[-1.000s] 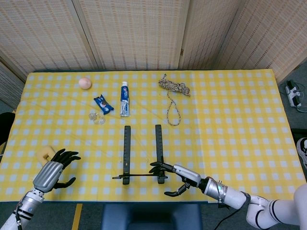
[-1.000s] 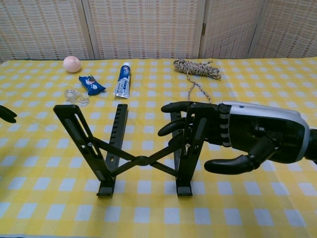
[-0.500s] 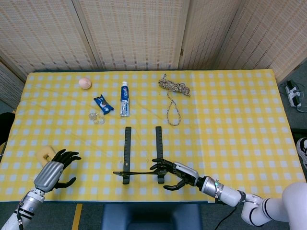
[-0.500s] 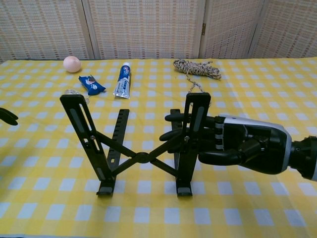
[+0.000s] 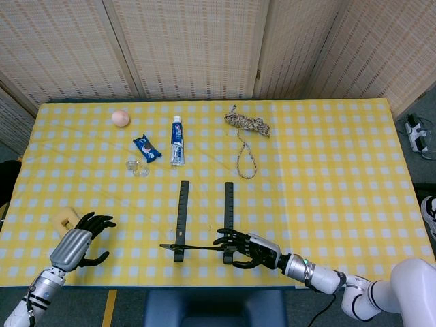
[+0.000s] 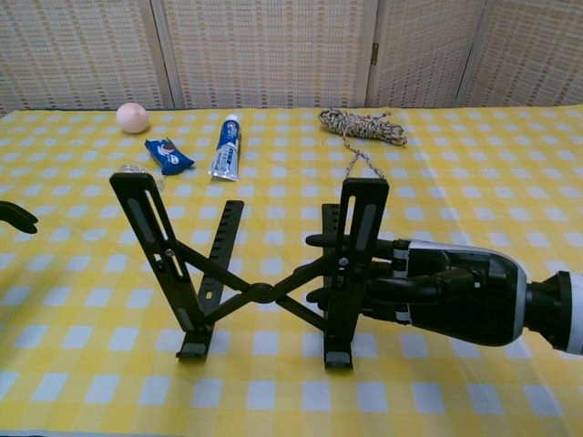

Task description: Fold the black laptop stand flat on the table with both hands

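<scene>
Right now the black laptop stand [image 6: 264,273] is standing near the front edge of the tabletop [image 5: 327,177], which is wearing a yellow checked cloth. Its two tall arms are sticking up, and thin crossed bars are joining them in the middle. Its two long rails are lying flat on the cloth, pointing away from the robot.

The right hand [image 6: 437,291] is holding the stand's right upright. Its fingers [image 6: 339,243] are wrapping around the post, and they are touching it. From the head view, this hand [image 5: 255,249] is sitting just beside the right rail.

The left hand [image 5: 80,240] is waiting well apart from the stand, near the left front corner. Its fingers are spread and a little curled, and it is holding nothing. A yellow sponge [image 5: 65,219] is lying just beside it.

Farther back, a toothpaste tube [image 5: 177,139], a blue snack packet [image 5: 146,148], a small clear pacifier, a peach [image 5: 120,118] and a rope [image 5: 248,133] are lying on the cloth.
</scene>
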